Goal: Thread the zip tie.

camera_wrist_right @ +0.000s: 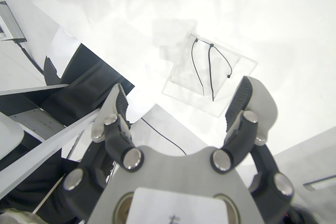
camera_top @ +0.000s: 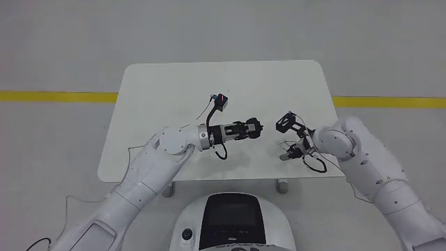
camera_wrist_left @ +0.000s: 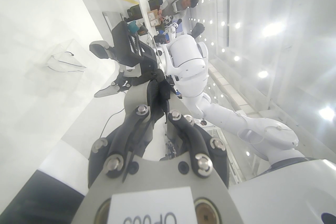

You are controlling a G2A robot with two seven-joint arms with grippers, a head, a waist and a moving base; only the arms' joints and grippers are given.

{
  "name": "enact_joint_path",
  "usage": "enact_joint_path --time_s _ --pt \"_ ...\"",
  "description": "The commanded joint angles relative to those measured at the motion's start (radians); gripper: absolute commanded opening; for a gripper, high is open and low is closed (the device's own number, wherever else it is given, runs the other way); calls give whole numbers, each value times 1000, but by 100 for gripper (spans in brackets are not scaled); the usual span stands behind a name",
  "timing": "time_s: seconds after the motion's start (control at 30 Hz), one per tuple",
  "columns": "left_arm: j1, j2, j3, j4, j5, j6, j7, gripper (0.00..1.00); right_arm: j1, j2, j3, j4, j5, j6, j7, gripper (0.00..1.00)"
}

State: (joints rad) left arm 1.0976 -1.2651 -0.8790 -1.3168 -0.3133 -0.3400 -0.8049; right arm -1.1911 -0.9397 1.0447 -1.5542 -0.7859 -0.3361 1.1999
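Note:
Black zip ties (camera_wrist_right: 210,70) lie in a clear flat tray (camera_wrist_right: 181,88) on the white table (camera_top: 209,90). My right gripper (camera_wrist_right: 181,86) hangs open just above the tray's near edge, its ribbed pads (camera_wrist_right: 237,96) wide apart with nothing between them. In the top view this right gripper (camera_top: 286,155) is near the table's front edge. My left gripper (camera_top: 256,126) hovers to its left, pointing toward it. The left gripper (camera_wrist_left: 157,83) is shut, black pads pressed together, with no tie visible in them. From the left wrist view the tray (camera_wrist_left: 65,62) and the open right gripper (camera_wrist_left: 101,70) lie ahead.
The table's front edge (camera_wrist_right: 170,114) runs close under the right gripper. A thin black cable (camera_wrist_right: 168,137) trails below that edge. The far half of the tabletop (camera_top: 230,84) is bare.

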Motion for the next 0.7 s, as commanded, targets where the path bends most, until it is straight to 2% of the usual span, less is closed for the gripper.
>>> enact_joint_path --time_s 0.0,0.17,0.43,0.67 --pt "0 0 0 0 0 0 0 0 -9 1 0 -4 -10 1 -24 100" --pt "0 0 0 0 0 0 0 0 -20 8 -3 -35 -22 -4 -4 100" --pt "0 0 0 0 0 0 0 0 -20 9 -4 -36 -20 -4 -1 100" --pt "0 0 0 0 0 0 0 0 -36 16 2 -36 -38 -4 -43 100"
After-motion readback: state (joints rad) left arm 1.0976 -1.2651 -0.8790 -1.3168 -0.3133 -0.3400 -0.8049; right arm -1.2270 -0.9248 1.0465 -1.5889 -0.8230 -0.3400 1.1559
